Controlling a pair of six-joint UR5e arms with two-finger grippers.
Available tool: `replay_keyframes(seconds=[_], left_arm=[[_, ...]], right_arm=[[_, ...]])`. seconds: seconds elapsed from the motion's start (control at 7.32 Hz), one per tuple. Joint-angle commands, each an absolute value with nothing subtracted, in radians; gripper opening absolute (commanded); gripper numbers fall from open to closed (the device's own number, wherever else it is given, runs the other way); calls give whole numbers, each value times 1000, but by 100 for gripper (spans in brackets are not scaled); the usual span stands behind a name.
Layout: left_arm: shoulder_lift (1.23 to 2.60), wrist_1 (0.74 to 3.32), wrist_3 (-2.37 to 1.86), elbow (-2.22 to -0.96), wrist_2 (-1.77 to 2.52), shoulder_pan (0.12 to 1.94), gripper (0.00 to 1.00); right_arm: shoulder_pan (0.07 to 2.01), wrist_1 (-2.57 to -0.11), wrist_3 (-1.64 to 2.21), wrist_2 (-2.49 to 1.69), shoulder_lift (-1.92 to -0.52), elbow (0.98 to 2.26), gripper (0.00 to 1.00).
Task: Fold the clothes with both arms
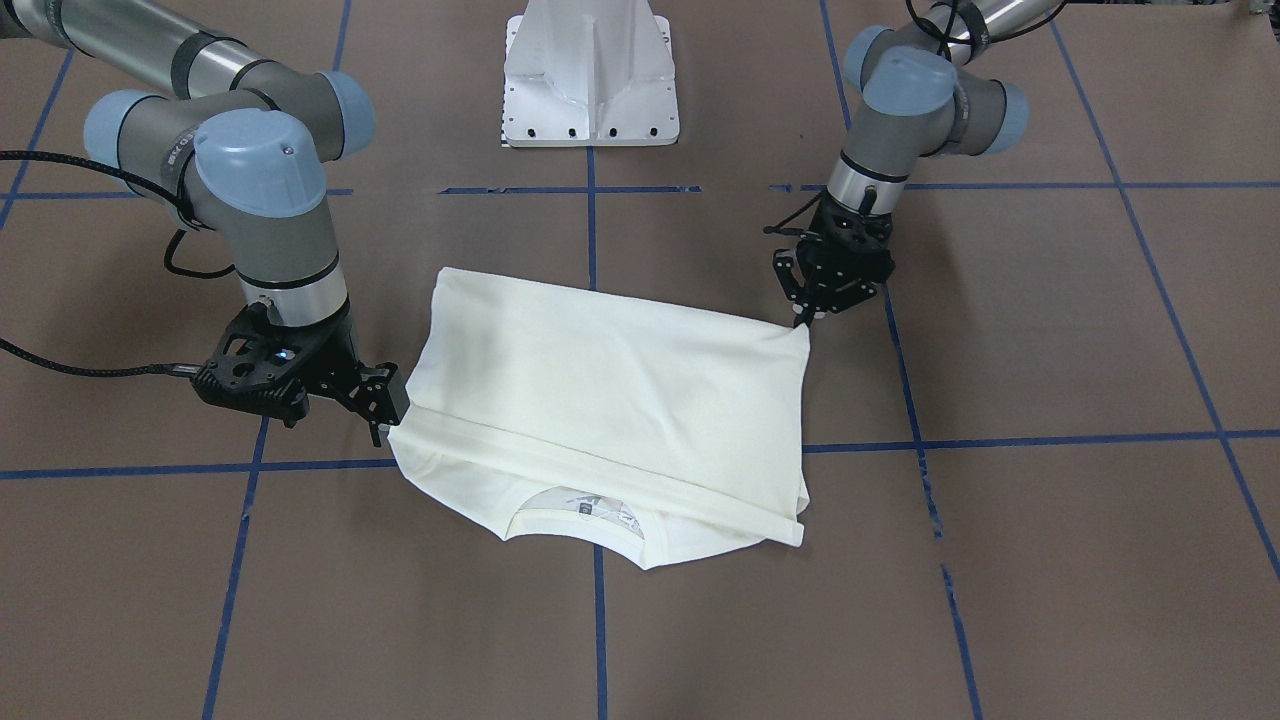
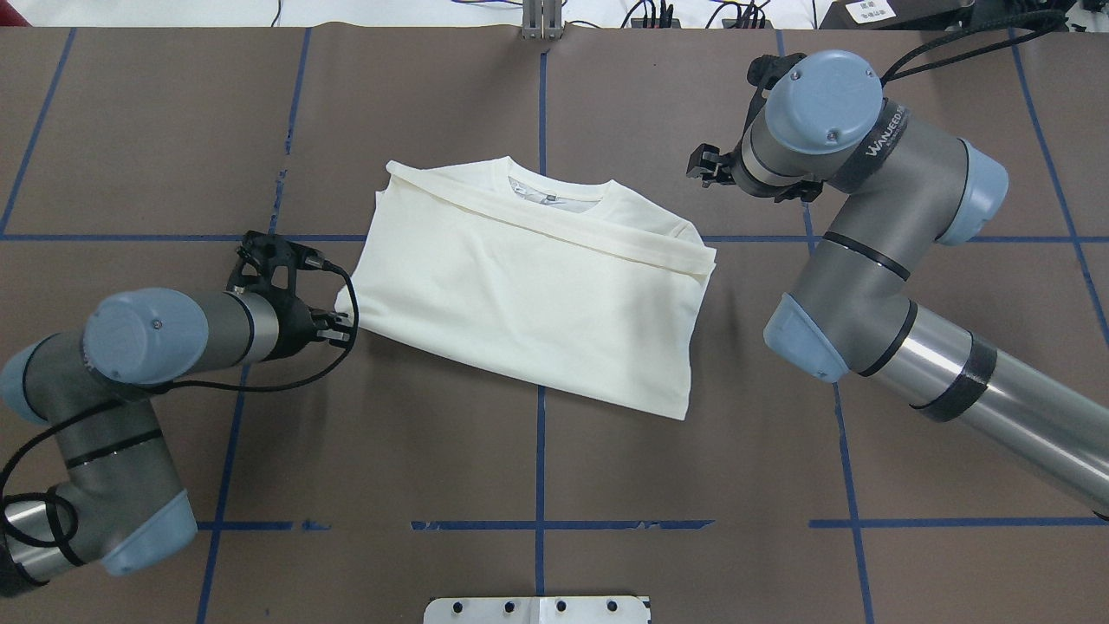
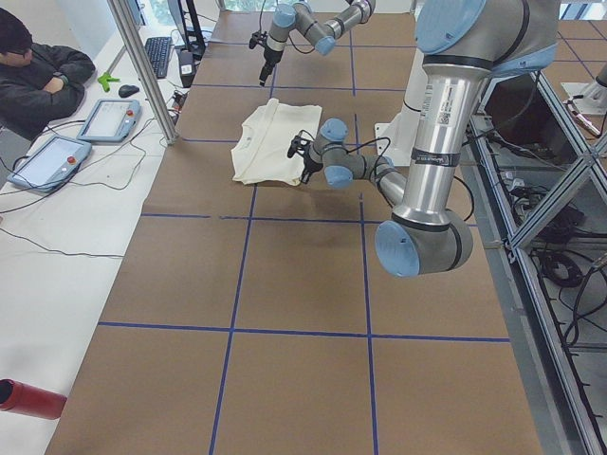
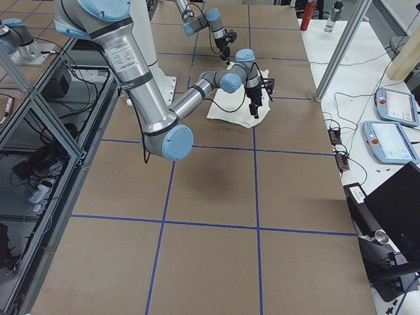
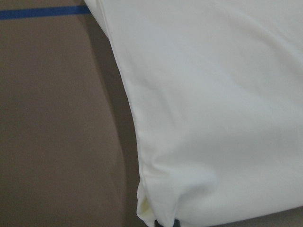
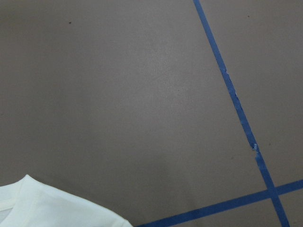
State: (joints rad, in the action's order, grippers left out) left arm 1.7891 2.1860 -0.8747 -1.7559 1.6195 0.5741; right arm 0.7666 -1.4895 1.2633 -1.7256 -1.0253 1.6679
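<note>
In the front-facing view the T-shirt lies folded into a plain cream block at the centre of the table, with its ribbed collar at the lower edge. The left gripper, right of centre, looks pinched on the upper right corner, which rises to a point toward it. The right gripper seems just beside the cloth's left edge, and its jaws are wide apart. In the overhead view the left gripper meets the shirt's left corner, while the right gripper, at upper right, is near the collar side but off the cloth. Both side views show the shirt small in the upper middle, between the two arms. The left wrist view shows bare table on the left and smooth cloth on the right, with a bunched corner at the bottom edge. The right wrist view shows bare table, a blue tape line and only a shirt corner at lower left. The fabric looks light, limp and quick to crease, and lifted at one point it would likely sag and unfold. I judge the corners or the folded edge, taken by both grippers together, the best places to hold.
</note>
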Motion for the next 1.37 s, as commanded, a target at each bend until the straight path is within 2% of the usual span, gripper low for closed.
replay_keyframes(seconds=[0.0, 0.41, 0.55, 0.68, 0.82, 0.96, 1.23], left_arm=[[1839, 2213, -674, -1592, 1626, 762, 0], [2212, 2295, -640, -1100, 1617, 850, 0], [2318, 2309, -638, -972, 1591, 870, 0], [2377, 2310, -638, -906, 1577, 888, 0], [2375, 2316, -638, -905, 1577, 893, 0], [2324, 2407, -638, -911, 1577, 882, 97], [2286, 2503, -643, -974, 1665, 893, 100]], right_arm=[[762, -1489, 1273, -1727, -1026, 1695, 100], [755, -1493, 1278, -1730, -1029, 1739, 100], [752, -1496, 1279, -1730, -1031, 1755, 100], [747, -1502, 1298, -1730, -1031, 1779, 100], [729, -1499, 1319, -1729, -1031, 1781, 100], [703, -1494, 1351, -1723, -1028, 1779, 100], [648, -1491, 1475, -1707, -982, 1764, 100]])
